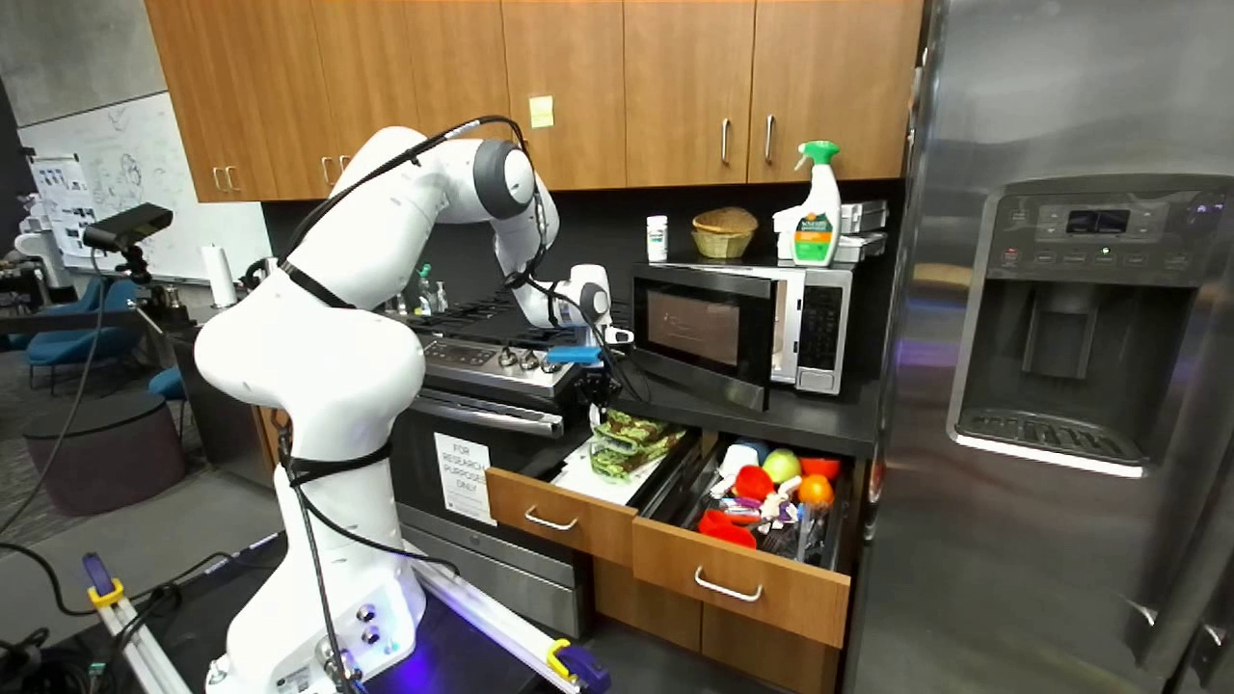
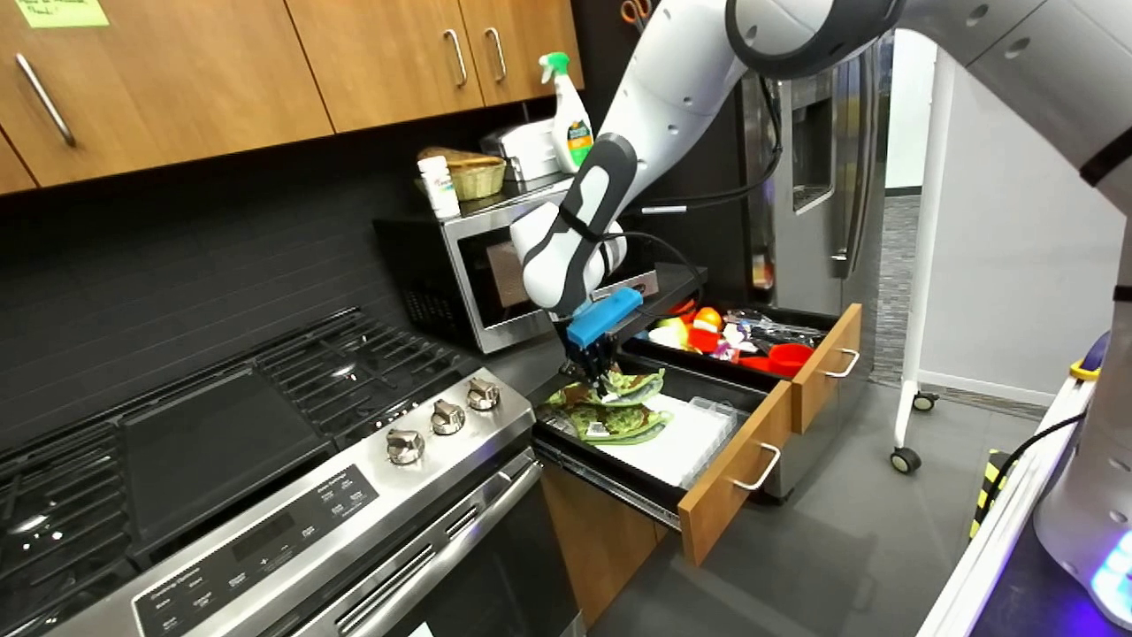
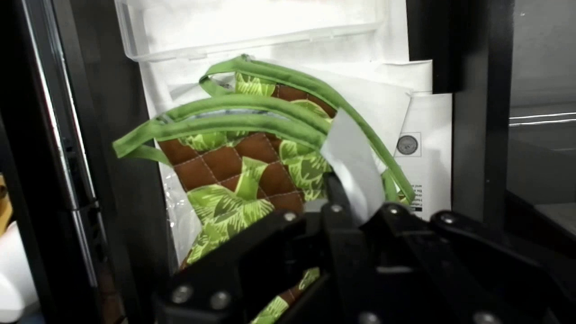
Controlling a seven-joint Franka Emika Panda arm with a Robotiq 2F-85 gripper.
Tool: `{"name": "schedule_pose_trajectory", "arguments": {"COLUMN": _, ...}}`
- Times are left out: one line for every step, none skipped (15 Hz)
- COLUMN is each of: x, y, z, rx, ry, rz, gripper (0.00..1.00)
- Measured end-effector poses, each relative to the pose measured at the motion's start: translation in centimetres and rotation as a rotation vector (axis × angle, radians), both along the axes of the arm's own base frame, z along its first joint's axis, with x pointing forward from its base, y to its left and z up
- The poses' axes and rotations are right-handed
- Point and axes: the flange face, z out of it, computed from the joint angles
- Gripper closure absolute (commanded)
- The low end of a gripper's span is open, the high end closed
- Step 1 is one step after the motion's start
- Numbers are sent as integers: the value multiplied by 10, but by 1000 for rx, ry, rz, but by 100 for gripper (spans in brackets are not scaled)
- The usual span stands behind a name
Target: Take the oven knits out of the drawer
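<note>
The drawer (image 1: 603, 532) stands pulled out. The oven knits (image 3: 220, 163) lie inside the drawer, toward its rear: two overlapping fabric pieces, quilted, patterned in green and brown, edged in green binding. White papers (image 3: 387, 103) lie beneath them, and a clear plastic tray (image 3: 270, 42) sits nearer the drawer's front. The end effector (image 2: 601, 382) points down into the drawer, at the knits. A white tag-like piece (image 3: 353, 164) partly hides its fingertips in the wrist view; the fingers stand nearly shut, but whether they hold any fabric cannot be determined. Directly beside the drawer on one side is the range (image 2: 265, 540); on the opposite side, a neighbouring drawer (image 1: 800, 593), also pulled out, contains red items (image 1: 754, 482), an orange item (image 1: 816, 490) and a green item (image 1: 783, 466). Above the level of the drawer, the dark tabletop (image 1: 831, 416) carries a microwave (image 1: 709, 328) with its door ajar; a spray bottle (image 1: 816, 217) stands upright on top of it, farther above the drawer.
</note>
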Motion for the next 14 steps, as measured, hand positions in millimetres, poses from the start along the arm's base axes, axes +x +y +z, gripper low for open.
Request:
{"name": "schedule_pose_trajectory", "arguments": {"x": 0, "y": 0, "z": 6, "rx": 1, "ry": -3, "rz": 0, "gripper": 97}}
{"name": "schedule_pose_trajectory", "arguments": {"x": 0, "y": 1, "z": 11, "rx": 1, "ry": -5, "rz": 0, "gripper": 97}}
{"name": "schedule_pose_trajectory", "arguments": {"x": -1, "y": 2, "z": 15, "rx": 2, "ry": -6, "rz": 0, "gripper": 97}}
{"name": "schedule_pose_trajectory", "arguments": {"x": -2, "y": 3, "z": 19, "rx": 2, "ry": -6, "rz": 0, "gripper": 97}}
{"name": "schedule_pose_trajectory", "arguments": {"x": -3, "y": 4, "z": 23, "rx": 4, "ry": -7, "rz": 0, "gripper": 97}}
{"name": "schedule_pose_trajectory", "arguments": {"x": -4, "y": 5, "z": 26, "rx": 5, "ry": -9, "rz": 1, "gripper": 97}}
{"name": "schedule_pose_trajectory", "arguments": {"x": -5, "y": 7, "z": 30, "rx": 7, "ry": -9, "rz": 2, "gripper": 97}}
{"name": "schedule_pose_trajectory", "arguments": {"x": -7, "y": 9, "z": 35, "rx": 10, "ry": -9, "rz": 4, "gripper": 97}}
{"name": "schedule_pose_trajectory", "arguments": {"x": -7, "y": 11, "z": 39, "rx": 11, "ry": -10, "rz": 5, "gripper": 97}}
{"name": "schedule_pose_trajectory", "arguments": {"x": -8, "y": 13, "z": 45, "rx": 13, "ry": -12, "rz": 7, "gripper": 97}}
{"name": "schedule_pose_trajectory", "arguments": {"x": -9, "y": 15, "z": 51, "rx": 14, "ry": -13, "rz": 9, "gripper": 97}}
{"name": "schedule_pose_trajectory", "arguments": {"x": -10, "y": 16, "z": 57, "rx": 15, "ry": -16, "rz": 10, "gripper": 97}}
{"name": "schedule_pose_trajectory", "arguments": {"x": -10, "y": 18, "z": 64, "rx": 18, "ry": -20, "rz": 11, "gripper": 97}}
{"name": "schedule_pose_trajectory", "arguments": {"x": -11, "y": 19, "z": 71, "rx": 20, "ry": -25, "rz": 12, "gripper": 97}}
